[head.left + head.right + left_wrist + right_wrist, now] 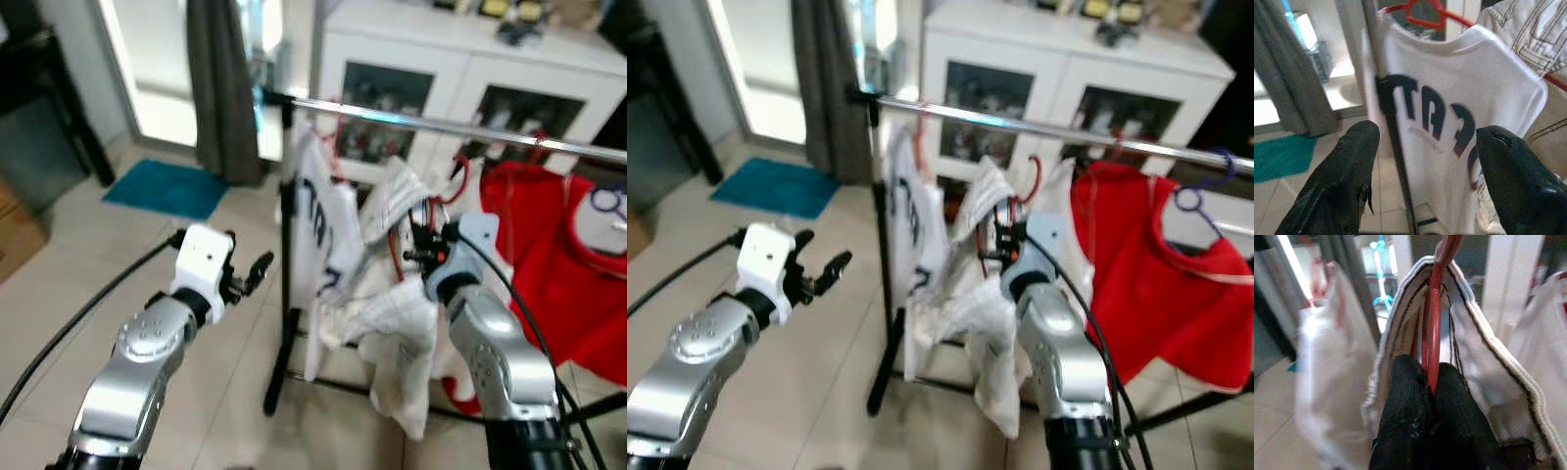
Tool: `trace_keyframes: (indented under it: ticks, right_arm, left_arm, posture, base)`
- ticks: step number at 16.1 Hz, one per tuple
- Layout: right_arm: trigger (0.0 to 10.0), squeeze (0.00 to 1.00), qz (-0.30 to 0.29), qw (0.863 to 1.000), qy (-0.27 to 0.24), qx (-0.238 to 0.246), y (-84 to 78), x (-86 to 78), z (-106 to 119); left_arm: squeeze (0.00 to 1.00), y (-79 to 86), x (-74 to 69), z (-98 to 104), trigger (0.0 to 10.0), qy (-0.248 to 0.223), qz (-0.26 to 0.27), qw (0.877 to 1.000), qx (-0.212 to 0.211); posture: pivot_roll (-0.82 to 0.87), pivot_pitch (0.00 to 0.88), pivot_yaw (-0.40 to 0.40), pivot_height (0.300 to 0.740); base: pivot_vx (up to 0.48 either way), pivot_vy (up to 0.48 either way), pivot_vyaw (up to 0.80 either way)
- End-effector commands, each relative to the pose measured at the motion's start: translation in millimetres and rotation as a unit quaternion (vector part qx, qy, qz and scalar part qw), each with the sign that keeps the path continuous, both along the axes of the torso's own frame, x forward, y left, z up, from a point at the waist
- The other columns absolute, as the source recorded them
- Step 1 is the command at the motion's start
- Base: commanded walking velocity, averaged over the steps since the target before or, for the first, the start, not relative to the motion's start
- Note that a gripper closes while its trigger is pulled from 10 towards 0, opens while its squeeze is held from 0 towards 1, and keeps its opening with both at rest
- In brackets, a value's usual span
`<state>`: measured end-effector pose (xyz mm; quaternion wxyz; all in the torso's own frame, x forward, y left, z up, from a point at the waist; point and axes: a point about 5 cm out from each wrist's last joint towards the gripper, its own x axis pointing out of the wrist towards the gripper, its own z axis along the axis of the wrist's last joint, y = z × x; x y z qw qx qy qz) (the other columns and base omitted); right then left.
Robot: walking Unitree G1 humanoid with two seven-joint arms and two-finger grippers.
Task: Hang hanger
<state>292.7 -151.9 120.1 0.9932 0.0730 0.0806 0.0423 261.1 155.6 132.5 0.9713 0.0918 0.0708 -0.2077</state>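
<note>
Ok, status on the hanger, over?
Right gripper shut on red hanger carrying white garment, below the rail. Left gripper open, idle. White printed shirt hangs alongside.

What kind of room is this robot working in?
Probably a living area at home used for drying laundry: a clothes rail hung with shirts, a white glass-door cabinet, a tiled floor and a grey curtain.

A white cabinet with dark glass-fronted doors (460, 93) stands against the far wall, small objects on its top. To its left hangs a dark grey curtain (221, 83) beside a bright glass doorway (155, 69) that pours daylight in. Below the doorway, a teal rectangular mat (167, 188) lies on the pale beige tiled floor (88, 264).
</note>
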Motion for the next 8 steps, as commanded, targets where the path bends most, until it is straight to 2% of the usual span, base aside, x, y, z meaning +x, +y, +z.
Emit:
trace_keyframes:
  ticks: [1, 2, 3, 8]
  right_arm:
    - [10.0, 0.0, -0.024, 0.998, -0.049, -0.019, -14.2, 4.8, 17]
    - [10.0, 0.0, -0.028, 0.997, -0.064, -0.029, -16.1, 6.6, 21]
    - [10.0, 0.0, -0.03, 0.995, -0.085, -0.04, -17.3, 9.2, 27]
    - [10.0, 0.0, -0.033, 0.993, -0.097, -0.055, -20.5, 25.0, 34]
  left_arm:
    - [0.0, -9.1, -0.8, 1, 10.0, -0.004, -0.017, 1.0, -0.004]
    - [0.0, -9.3, -1.4, 2, 10.0, -0.006, -0.02, 1.0, -0.002]
    - [0.0, -10.6, -3.6, 4, 10.0, -0.008, -0.039, 0.999, -0.007]
    - [0.0, -16.1, -4.8, 17, 10.0, -0.03, -0.103, 0.994, 0.007]
  posture:
    - [0.1, 0.0, -0.066, 0.74]
    - [0.1, 0.0, -0.068, 0.74]
    - [0.1, 0.0, -0.069, 0.74]
    - [0.11, 0.0, -0.065, 0.74]
  base:
    - [0.356, 0.0, 0.0]
    - [0.337, 0.0, 0.0]
    - [0.0, 0.0, 0.0]
    - [0.0, 0.0, 0.0]
